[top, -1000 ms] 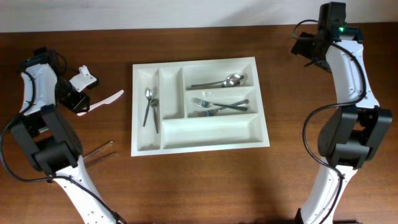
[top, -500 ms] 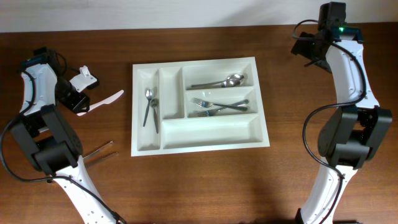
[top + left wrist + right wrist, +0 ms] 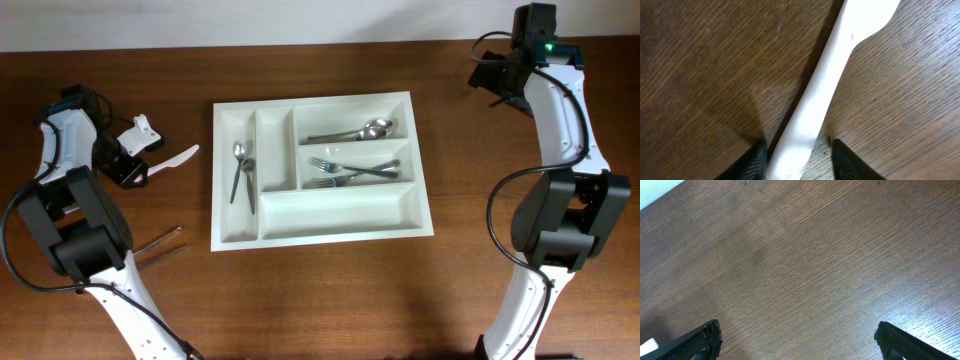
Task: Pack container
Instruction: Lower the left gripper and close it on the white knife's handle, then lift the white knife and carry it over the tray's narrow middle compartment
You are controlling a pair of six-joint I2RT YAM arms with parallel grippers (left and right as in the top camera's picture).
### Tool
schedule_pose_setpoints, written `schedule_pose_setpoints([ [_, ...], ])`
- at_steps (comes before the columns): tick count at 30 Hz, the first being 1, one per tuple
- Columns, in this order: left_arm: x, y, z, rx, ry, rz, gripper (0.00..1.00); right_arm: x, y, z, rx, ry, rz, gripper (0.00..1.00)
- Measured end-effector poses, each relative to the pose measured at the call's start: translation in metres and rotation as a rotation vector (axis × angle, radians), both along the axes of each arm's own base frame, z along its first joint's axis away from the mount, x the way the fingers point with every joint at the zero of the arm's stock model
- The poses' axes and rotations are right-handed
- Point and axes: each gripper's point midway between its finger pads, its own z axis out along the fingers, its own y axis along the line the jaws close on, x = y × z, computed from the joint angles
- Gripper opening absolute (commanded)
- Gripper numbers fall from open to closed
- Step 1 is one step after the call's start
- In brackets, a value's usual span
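Container (image 3: 330, 212), a white cutlery tray, lies flat in the middle of the surface (image 3: 320, 300) between the two arms. Its long axis runs left to right across the overhead view, turned very slightly anticlockwise. The two narrow compartments sit at the left end and the three long ones stretch toward the right. Spoons (image 3: 240, 170) occupy the outermost narrow compartment, more spoons the far long one, and forks (image 3: 350, 172) the middle one; the near long compartment and the second narrow one are bare. Compared with a second ago, we see the left hand (image 3: 798, 159) shifted slightly along the white plastic knife (image 3: 832, 75), which lies on the surface near the tray's left edge but apart from it. Its jaws have also drawn closer: the fingers (image 3: 756, 161) straddle the handle, partly open, with a sliver of wood showing on one side, so nothing is gripped yet. We judge this the closing stage of a pick, with the knife next into the tray. The right hand (image 3: 797, 340) hangs spread wide and empty over bare wood at the far right corner.
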Motion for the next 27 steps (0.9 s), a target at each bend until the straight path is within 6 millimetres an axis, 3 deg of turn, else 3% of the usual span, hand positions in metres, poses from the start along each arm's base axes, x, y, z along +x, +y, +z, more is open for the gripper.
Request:
schedule_pose_setpoints([
  [7,-0.0002,-0.0002,0.0,-0.002,0.002,0.023,0.45,0.0,0.0,0.0,0.0,0.0,0.0,0.99],
  [16,-0.0001,-0.0016,0.0004,-0.013,0.015,0.229,0.43,0.0,0.0,0.0,0.0,0.0,0.0,0.99],
  [21,-0.0009,-0.0014,0.0,-0.013,0.022,0.294,0.28,0.0,0.0,0.0,0.0,0.0,0.0,0.99],
  [27,-0.0015,-0.0014,-0.0001,-0.014,0.029,0.365,0.27,0.0,0.0,0.0,0.0,0.0,0.0,0.99],
])
